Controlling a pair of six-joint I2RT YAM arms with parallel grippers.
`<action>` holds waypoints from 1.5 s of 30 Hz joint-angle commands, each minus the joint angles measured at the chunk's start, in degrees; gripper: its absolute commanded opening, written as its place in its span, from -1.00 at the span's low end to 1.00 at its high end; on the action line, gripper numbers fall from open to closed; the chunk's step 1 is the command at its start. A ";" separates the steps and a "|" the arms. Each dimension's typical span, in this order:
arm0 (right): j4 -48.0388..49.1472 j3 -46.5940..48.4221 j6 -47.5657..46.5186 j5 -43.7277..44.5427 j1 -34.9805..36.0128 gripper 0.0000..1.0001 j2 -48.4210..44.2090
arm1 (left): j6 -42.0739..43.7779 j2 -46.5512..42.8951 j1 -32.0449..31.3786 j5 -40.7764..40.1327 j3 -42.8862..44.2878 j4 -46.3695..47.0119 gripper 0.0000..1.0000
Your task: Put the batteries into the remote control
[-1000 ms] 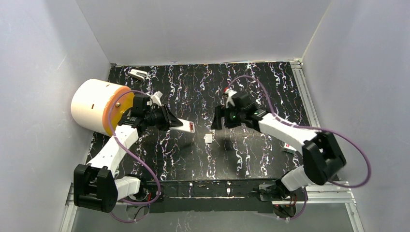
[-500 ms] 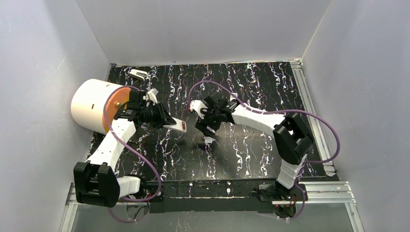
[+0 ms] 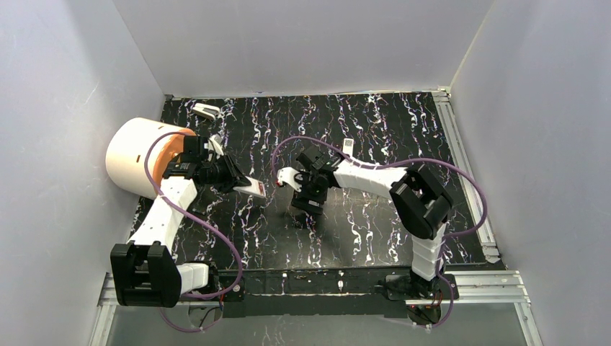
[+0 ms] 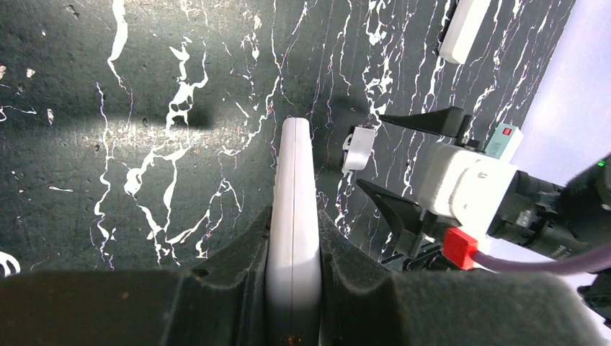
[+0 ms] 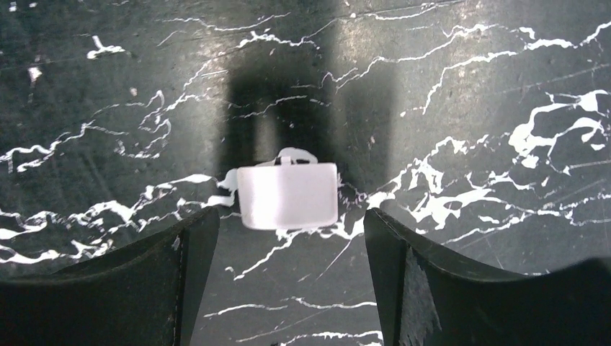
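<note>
Left gripper (image 4: 293, 216) clamps the remote control (image 4: 295, 158); right gripper (image 5: 288, 234), jaws wide, straddles a small white piece (image 5: 288, 196) (probably the battery cover). Loading itself appears already done.

We take this for a robotics lab, a closed test cell built around one bench. Plain white panels (image 3: 288, 43) wall the bench in at the back and on both sides. The tabletop (image 3: 360, 231) wears a black mat veined with white, framed by bare aluminium rails (image 3: 490, 288) along the near edge and the right side. The left arm (image 3: 162, 216) and the right arm (image 3: 375, 176), both white and black, are fixed at that near rail, with purple cables (image 3: 478, 205) looping loose from them — rig hardware, not furniture. A big white drum (image 3: 137, 162) with an orange face lies on its side at the left.
</note>
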 commanded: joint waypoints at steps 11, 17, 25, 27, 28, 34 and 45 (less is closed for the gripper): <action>-3.68 3.82 -2.46 3.15 0.43 0.59 4.74 | 0.31 -1.27 1.70 3.38 -0.69 0.47 -1.00; -5.42 3.74 -2.98 3.20 0.53 0.38 5.42 | 0.20 -0.93 1.89 4.33 -0.89 0.96 -1.00; -0.20 2.48 -1.66 4.31 0.78 0.07 4.54 | 0.27 -0.61 1.93 7.67 -2.36 2.65 -1.00; 1.87 1.27 -1.52 3.48 0.77 0.04 2.84 | 0.01 -0.36 1.89 9.14 -3.36 3.55 -1.00; 2.72 0.74 -1.50 2.85 0.74 0.03 1.63 | -0.16 -0.28 1.90 10.01 -4.01 4.20 -1.00; 4.67 -1.01 -0.26 -0.02 0.72 0.01 -2.34 | -2.93 0.68 1.53 15.82 -8.55 10.60 -1.00; 9.15 -4.63 5.22 -8.28 0.72 0.01 -12.62 | -4.25 1.11 -6.11 16.42 -10.89 18.56 -1.00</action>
